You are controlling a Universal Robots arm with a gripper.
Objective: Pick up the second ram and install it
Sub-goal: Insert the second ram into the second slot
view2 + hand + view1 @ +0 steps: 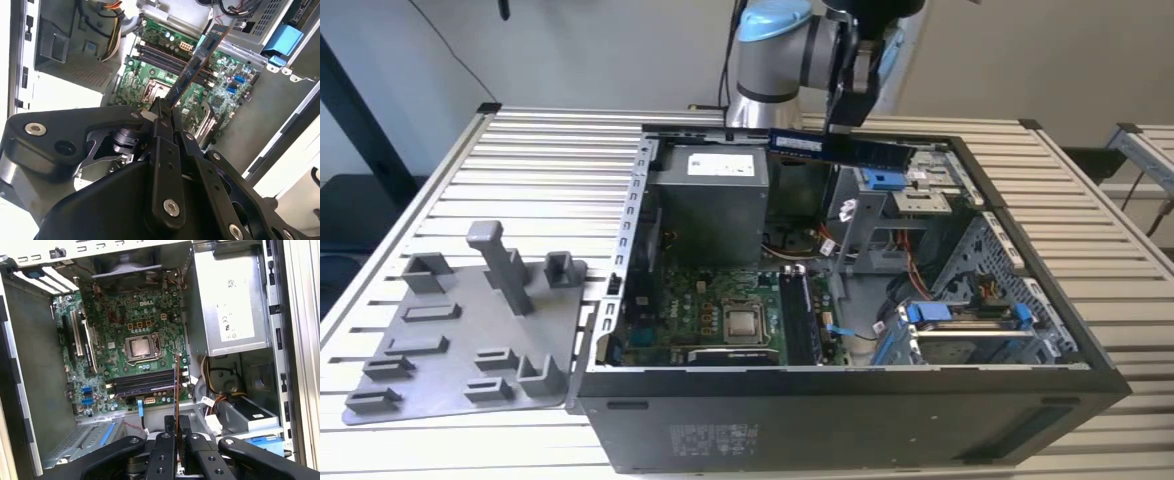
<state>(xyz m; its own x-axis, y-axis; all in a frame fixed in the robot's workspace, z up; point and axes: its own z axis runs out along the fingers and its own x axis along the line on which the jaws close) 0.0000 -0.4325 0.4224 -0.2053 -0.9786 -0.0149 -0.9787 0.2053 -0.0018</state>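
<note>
My gripper (pixel 842 122) hangs above the back of the open computer case (pixel 854 400), shut on the second ram (pixel 843 148), a long dark board held level over the case's rear rim. In the second wrist view the ram (pixel 199 60) juts out from between the black fingers (pixel 161 112) over the green motherboard (pixel 220 75). In the first wrist view the ram (pixel 176 382) is seen edge-on, above the dark memory slots (pixel 142 382) beside the processor socket (pixel 140 347). The slots (pixel 798 318) lie low inside the case, well below the held board.
A grey holder tray (pixel 454 340) with upright posts lies on the slatted table at the exterior view's left. Inside the case stand the grey power-supply box (pixel 707 205), a drive cage with blue clips (pixel 961 318) and loose cables (pixel 220 385).
</note>
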